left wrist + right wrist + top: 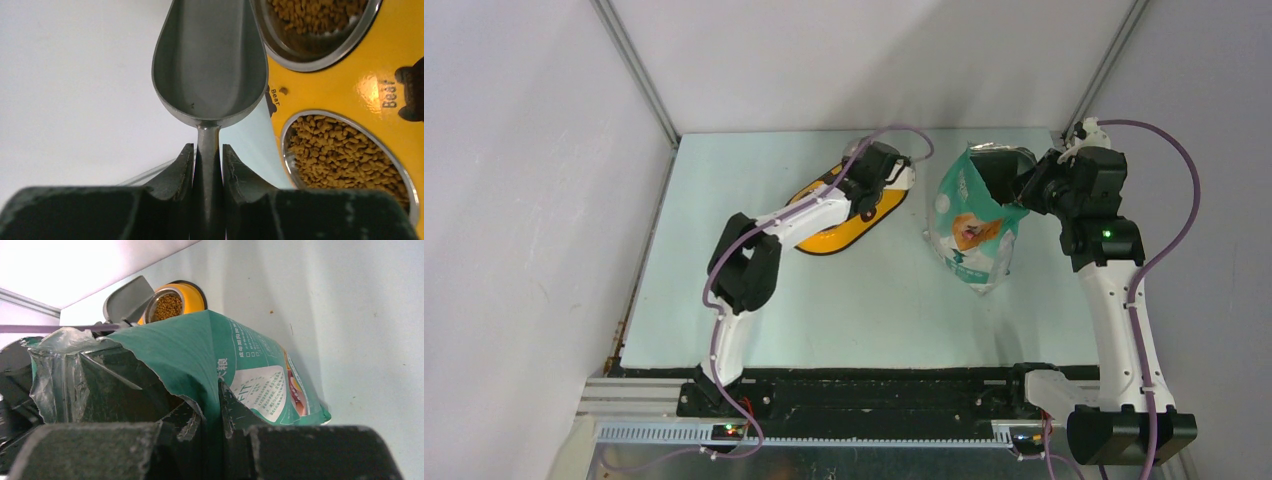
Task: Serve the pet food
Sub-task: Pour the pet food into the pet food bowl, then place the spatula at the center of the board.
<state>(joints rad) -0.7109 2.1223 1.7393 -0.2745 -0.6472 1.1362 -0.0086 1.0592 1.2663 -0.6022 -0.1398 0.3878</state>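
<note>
Two steel bowls hold small brown pet food (pixel 340 155) pellets.

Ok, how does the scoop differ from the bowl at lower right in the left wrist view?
Contents: the scoop is empty, while the bowl is filled with pet food.
Shape: the scoop is a long oval trough, while the bowl is round.
Support: the scoop is clamped by its handle in the left gripper, jaws closed on it, while the bowl sits sunk in the yellow feeder.
Both are bare grey metal.
</note>
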